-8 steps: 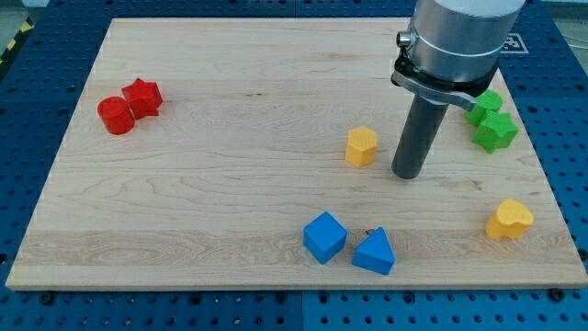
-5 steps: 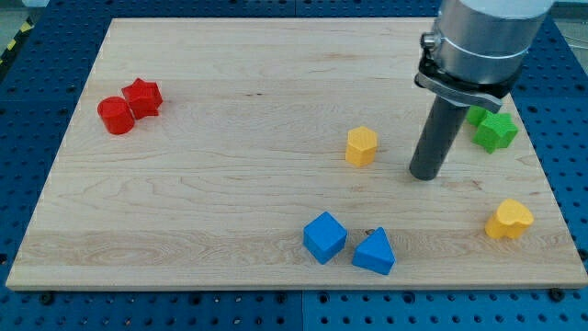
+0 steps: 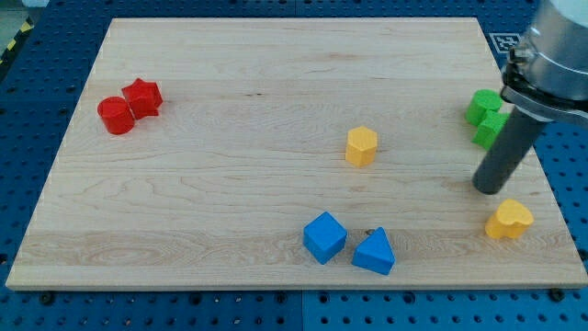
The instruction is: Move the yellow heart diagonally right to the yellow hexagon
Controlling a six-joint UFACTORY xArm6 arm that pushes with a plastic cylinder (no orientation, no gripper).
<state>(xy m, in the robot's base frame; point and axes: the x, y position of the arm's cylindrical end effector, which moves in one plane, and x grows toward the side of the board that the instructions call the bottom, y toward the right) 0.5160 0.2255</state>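
The yellow heart (image 3: 509, 221) lies near the board's lower right corner. The yellow hexagon (image 3: 361, 146) sits near the middle of the board, up and to the left of the heart. My tip (image 3: 488, 189) rests on the board just above and slightly left of the heart, a small gap apart from it, and far to the right of the hexagon.
Two green blocks (image 3: 488, 117) sit at the right edge, partly behind the rod. A blue cube (image 3: 324, 237) and a blue triangle (image 3: 374, 252) lie near the bottom edge. A red cylinder (image 3: 115, 116) and a red star (image 3: 142, 97) touch at the left. The board's right edge (image 3: 542, 175) is close to my tip.
My tip has moved to the right and down, from beside the yellow hexagon to just above the yellow heart. No block has moved.
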